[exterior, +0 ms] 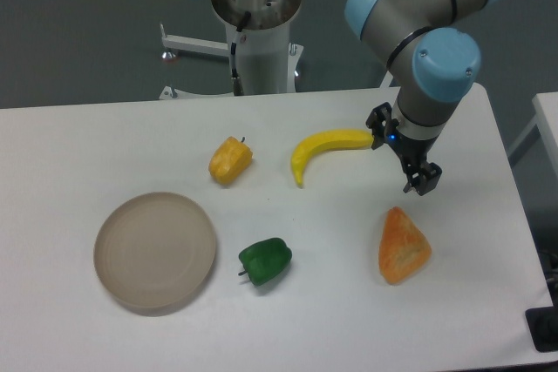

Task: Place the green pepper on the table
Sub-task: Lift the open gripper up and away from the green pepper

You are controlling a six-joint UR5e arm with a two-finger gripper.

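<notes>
The green pepper (265, 261) lies on its side on the white table (105, 137), just right of the round beige plate, its stem pointing left. My gripper (402, 152) hangs at the right side of the table, just past the right tip of the banana and well up and right of the pepper. Its two black fingers (422, 179) stand apart with nothing between them, so it is open and empty.
A round beige plate (155, 251) sits at the front left. A yellow-orange pepper (230, 160) lies at centre back. A yellow banana (324, 150) lies next to my gripper. An orange wedge-shaped item (403, 246) lies below the gripper. The robot base (257, 23) stands behind the table.
</notes>
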